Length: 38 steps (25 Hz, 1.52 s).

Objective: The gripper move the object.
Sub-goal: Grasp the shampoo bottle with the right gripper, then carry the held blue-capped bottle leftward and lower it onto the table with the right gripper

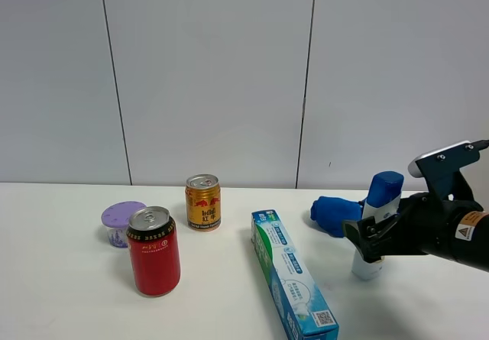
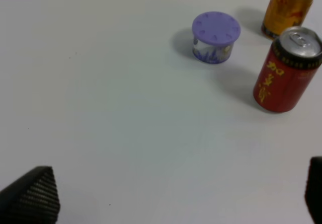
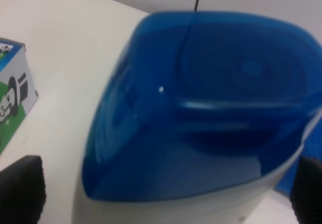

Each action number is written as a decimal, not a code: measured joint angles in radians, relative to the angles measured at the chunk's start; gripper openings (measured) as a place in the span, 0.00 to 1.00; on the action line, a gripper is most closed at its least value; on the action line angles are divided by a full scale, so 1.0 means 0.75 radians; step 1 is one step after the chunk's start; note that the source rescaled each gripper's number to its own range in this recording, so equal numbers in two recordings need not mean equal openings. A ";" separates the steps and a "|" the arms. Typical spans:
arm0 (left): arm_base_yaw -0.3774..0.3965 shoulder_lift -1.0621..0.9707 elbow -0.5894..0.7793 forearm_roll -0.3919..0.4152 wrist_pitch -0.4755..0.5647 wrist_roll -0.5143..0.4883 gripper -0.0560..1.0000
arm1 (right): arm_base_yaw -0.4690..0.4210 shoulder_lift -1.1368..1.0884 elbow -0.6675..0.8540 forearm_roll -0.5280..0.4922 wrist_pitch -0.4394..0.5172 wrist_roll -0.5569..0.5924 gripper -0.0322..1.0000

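Observation:
The white shampoo bottle with a blue cap (image 1: 380,195) stands upright on the white table (image 1: 69,294) at the right. My right gripper (image 1: 371,241) reaches in from the right, with its black jaws on either side of the bottle's body. In the right wrist view the blue cap (image 3: 211,98) fills the frame. The two fingertips (image 3: 21,191) stand wide at its sides, the near one a little apart from the bottle, so the right gripper (image 3: 163,196) is open. My left gripper (image 2: 171,199) is open and empty over bare table, out of the high view.
A long toothpaste box (image 1: 294,283) lies just left of the bottle. A blue cloth bundle (image 1: 336,214) sits behind it. Further left stand a red can (image 1: 153,252), a gold can (image 1: 202,202) and a purple-lidded jar (image 1: 122,221); all three also show in the left wrist view.

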 joint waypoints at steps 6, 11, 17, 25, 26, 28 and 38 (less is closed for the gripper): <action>0.000 0.000 0.000 0.000 0.000 0.000 1.00 | 0.000 0.040 0.000 -0.025 -0.021 0.023 1.00; 0.000 0.000 0.000 0.000 0.000 0.000 1.00 | 0.000 0.047 0.000 -0.035 -0.028 0.025 1.00; 0.000 0.000 0.000 0.000 0.000 0.000 1.00 | 0.000 0.047 0.000 -0.035 -0.028 0.029 0.56; 0.000 0.000 0.000 0.000 0.000 0.000 1.00 | 0.000 0.047 -0.001 -0.038 -0.024 0.031 0.04; 0.000 0.000 0.000 0.000 0.000 0.000 1.00 | 0.000 0.047 -0.001 -0.038 -0.024 0.029 0.04; 0.000 0.000 0.000 -0.001 0.000 0.000 1.00 | 0.000 0.047 -0.001 -0.040 -0.024 0.008 0.04; 0.000 0.000 0.000 -0.001 0.000 0.000 1.00 | 0.000 -0.111 0.002 -0.044 0.111 -0.043 0.04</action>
